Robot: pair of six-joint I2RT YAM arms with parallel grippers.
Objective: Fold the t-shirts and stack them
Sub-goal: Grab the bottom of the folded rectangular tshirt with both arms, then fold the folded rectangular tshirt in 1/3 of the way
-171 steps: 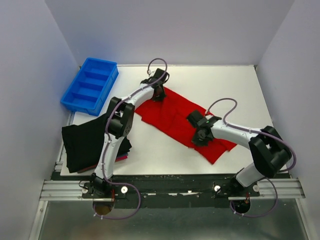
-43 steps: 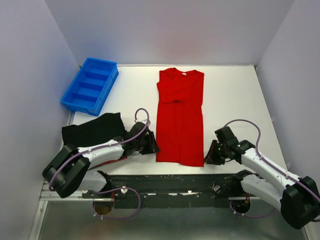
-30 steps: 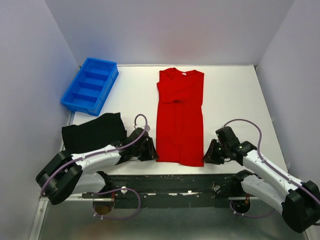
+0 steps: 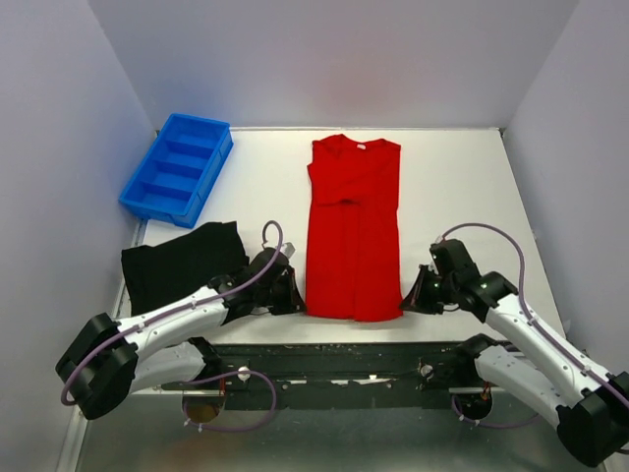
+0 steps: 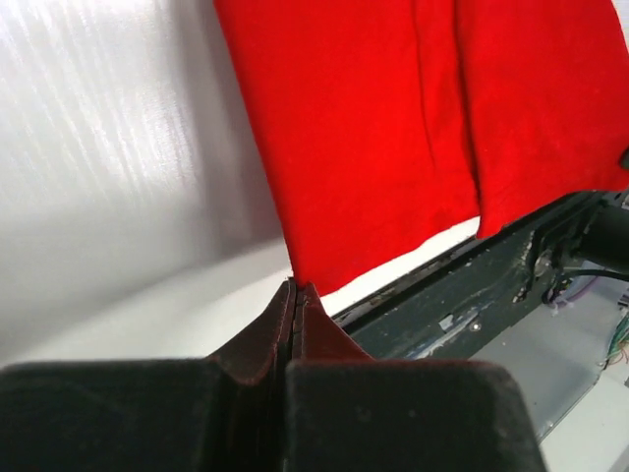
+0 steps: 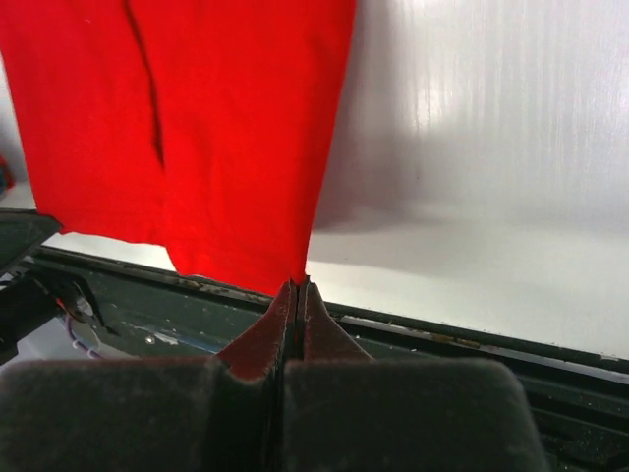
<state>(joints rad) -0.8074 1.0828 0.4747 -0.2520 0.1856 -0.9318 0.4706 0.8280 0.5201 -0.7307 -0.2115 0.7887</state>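
Two hem corners pinched, one per arm.

- **Item:** bright red cloth t-shirt (image 4: 354, 231), sleeves tucked in. It lies flat as a long strip on the white tabletop (image 4: 462, 197), right of the blue plastic compartment bin (image 4: 177, 169), hem toward the arms.
- **Left gripper** (image 4: 297, 301)**:** fingers (image 5: 265, 339) closed on the left hem corner.
- **Right gripper** (image 4: 409, 305)**:** fingers (image 6: 329, 339) closed on the right hem corner.
- **Folded black t-shirts** (image 4: 182, 261)**:** nearer than the bin.
- **Step, by judgement:** the end-to-end fold.
- **Next move:** lift both corners together and carry the hem evenly toward the collar.
- **Edges:** the hem sits close to the tabletop's near edge.
- **Room:** open tabletop lies beyond the strip, on the side away from the bin.
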